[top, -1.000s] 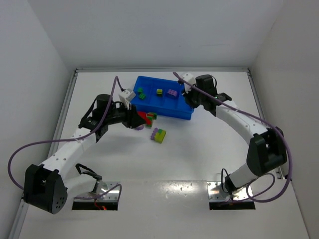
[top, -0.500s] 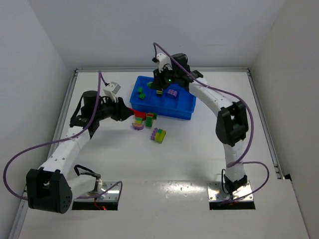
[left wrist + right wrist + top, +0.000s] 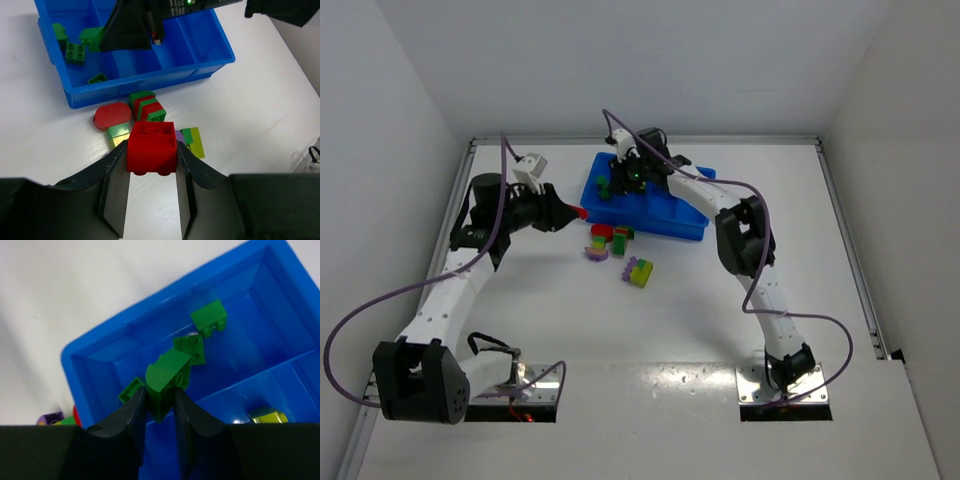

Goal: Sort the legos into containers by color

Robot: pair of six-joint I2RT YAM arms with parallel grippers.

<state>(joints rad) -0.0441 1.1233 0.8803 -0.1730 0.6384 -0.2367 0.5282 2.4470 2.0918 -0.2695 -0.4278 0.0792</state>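
Between the left gripper's jaws, a red plastic brick sits pinched flat-sided — likely light, rigid — while the right gripper clamps a green plastic brick.

Plain white walls around a white table

Tray sits far-middle on the table. Loose bricks lie just in front of its left end. My left gripper, with a brick between its fingers, is left of the tray. My right gripper, pinching a second brick, is over the leftmost compartment, which has more bricks inside.
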